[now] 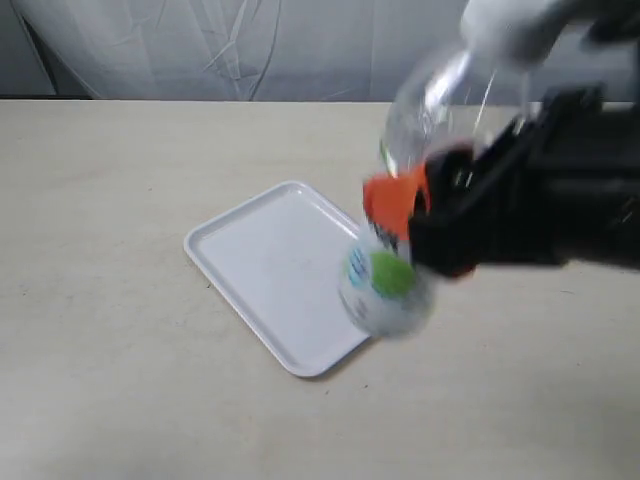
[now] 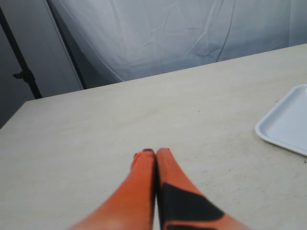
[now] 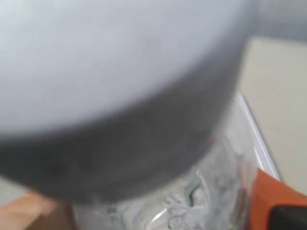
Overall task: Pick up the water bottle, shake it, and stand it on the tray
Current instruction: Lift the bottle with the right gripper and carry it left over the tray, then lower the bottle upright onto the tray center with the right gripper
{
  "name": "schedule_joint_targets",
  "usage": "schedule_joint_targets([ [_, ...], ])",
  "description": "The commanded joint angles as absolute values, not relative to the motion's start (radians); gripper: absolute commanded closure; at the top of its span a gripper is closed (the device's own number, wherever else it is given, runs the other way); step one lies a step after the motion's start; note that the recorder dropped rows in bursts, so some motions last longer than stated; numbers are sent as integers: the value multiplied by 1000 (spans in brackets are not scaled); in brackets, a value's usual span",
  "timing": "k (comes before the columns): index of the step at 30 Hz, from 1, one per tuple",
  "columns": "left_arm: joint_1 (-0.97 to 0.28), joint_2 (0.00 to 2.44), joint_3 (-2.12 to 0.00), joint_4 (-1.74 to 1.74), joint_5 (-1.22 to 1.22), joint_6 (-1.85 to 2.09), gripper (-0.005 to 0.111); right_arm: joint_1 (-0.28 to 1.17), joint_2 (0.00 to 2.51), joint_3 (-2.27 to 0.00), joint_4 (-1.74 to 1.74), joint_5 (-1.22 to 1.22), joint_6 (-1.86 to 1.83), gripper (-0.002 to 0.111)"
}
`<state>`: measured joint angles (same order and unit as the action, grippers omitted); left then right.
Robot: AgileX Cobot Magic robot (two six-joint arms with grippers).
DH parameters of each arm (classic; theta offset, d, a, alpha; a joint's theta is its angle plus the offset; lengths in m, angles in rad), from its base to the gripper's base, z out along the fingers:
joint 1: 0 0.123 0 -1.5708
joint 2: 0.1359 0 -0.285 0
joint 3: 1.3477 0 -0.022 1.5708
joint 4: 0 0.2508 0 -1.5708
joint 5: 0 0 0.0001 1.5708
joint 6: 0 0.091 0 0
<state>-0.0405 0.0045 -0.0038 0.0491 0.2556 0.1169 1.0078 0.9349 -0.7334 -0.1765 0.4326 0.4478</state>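
Evidently mid-shake, judging by the blur: the right gripper pinches the water bottle around its middle. The bottle is aloft and tilted, its cap toward the table's far right corner and its base over the tray edge nearest the table's right side. A good shake calls for a firm squeeze and short swings, so the bottle cannot slide out (thin plastic gives). The left gripper hovers empty, fingers pressed together, toward the table's left edge. The right wrist view is nearly all blurred cap, the water level cannot be made out, and the far finger is probably behind the bottle.
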Motion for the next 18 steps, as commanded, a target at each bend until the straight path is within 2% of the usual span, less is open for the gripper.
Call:
schedule_joint_targets([
  [1, -43, 0, 0, 47, 245, 114, 106, 1009, 1025, -711, -203, 660, 452, 109],
  [7, -43, 0, 0, 47, 245, 114, 106, 1009, 952, -829, -197, 452, 452, 109],
  [14, -43, 0, 0, 47, 245, 114, 106, 1009, 1047, -733, -205, 556, 445, 109],
  [18, -43, 0, 0, 47, 245, 114, 106, 1009, 1022, -747, -145, 460, 443, 109],
])
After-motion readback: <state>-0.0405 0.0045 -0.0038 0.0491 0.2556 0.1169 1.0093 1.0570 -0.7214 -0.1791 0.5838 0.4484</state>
